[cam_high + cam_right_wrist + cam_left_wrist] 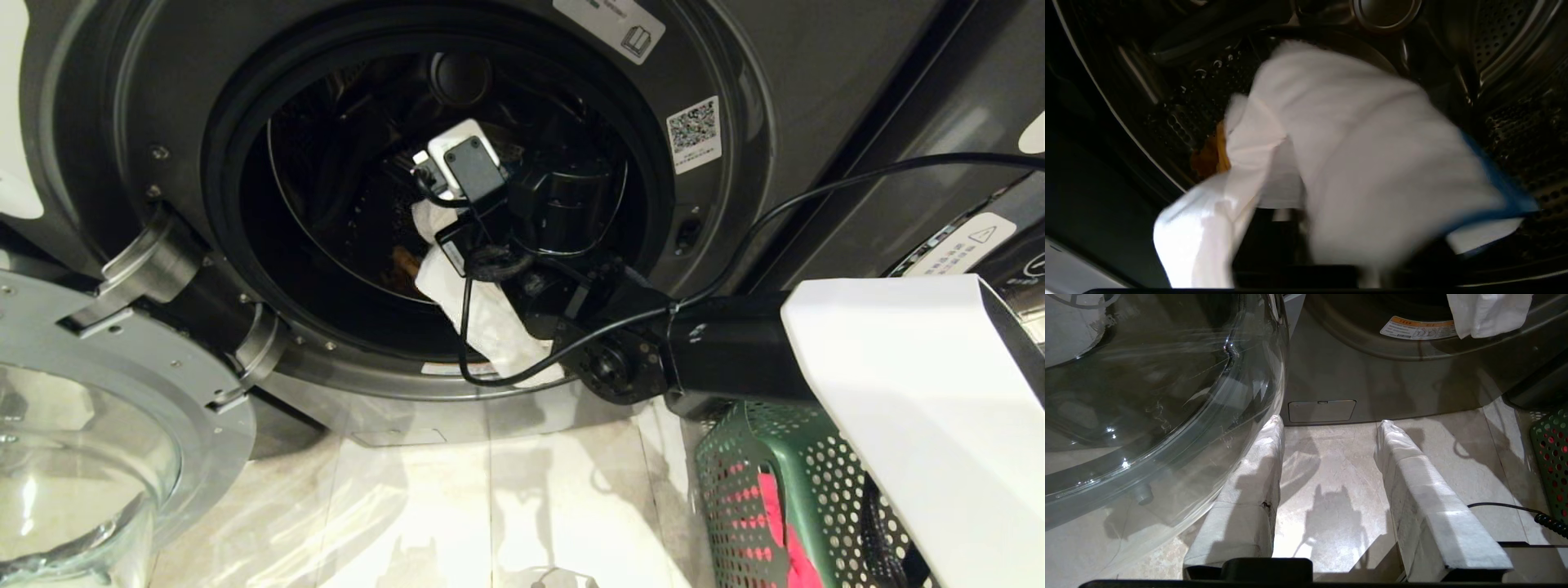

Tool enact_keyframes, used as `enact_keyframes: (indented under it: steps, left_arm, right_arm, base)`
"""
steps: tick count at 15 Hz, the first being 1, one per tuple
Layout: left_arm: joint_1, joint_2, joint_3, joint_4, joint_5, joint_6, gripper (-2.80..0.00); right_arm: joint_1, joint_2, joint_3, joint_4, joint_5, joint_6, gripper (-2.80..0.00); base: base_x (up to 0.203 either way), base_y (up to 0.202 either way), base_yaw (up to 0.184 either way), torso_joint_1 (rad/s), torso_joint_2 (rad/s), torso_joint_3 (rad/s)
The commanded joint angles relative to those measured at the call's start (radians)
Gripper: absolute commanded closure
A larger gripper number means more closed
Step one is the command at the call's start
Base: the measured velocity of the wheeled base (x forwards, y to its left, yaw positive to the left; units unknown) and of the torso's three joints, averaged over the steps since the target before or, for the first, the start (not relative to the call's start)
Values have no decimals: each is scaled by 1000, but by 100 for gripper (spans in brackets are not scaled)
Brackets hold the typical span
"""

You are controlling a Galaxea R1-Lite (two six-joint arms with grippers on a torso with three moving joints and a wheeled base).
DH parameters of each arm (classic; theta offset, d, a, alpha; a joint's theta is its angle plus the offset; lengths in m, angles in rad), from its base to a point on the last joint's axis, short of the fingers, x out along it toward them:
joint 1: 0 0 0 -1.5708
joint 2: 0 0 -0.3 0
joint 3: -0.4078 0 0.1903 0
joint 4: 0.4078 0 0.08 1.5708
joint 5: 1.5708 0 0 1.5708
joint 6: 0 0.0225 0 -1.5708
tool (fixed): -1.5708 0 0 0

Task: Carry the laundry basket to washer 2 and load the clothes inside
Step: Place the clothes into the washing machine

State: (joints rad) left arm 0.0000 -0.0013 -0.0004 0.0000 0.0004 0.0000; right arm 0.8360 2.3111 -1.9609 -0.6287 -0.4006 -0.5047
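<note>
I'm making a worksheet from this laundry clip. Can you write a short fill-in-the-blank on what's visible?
1. The white garment hangs partly out over the drum's ____ rim.
2. The washer door stands ____.
3. The pink-red garment is in the ____.
4. The arm reaching into the drum is the robot's ____ one.

Missing words: lower; open; laundry basket; right

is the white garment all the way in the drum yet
No, partly out: the white garment drapes over the door rim of washer 2.
</note>
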Motion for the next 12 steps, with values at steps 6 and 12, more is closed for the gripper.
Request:
enact_keyframes:
  steps: [6,12]
  left_arm:
    - [0,1,-1,0,1,0,0]
    - [0,1,0,0,1,0,0]
  right_arm:
    - [-4,-24,31,45,-10,8,-280]
    - [52,-244,293,606,-6,371,-280]
  base:
    - [0,0,0,0,0,0]
    - [0,0,0,0,0,0]
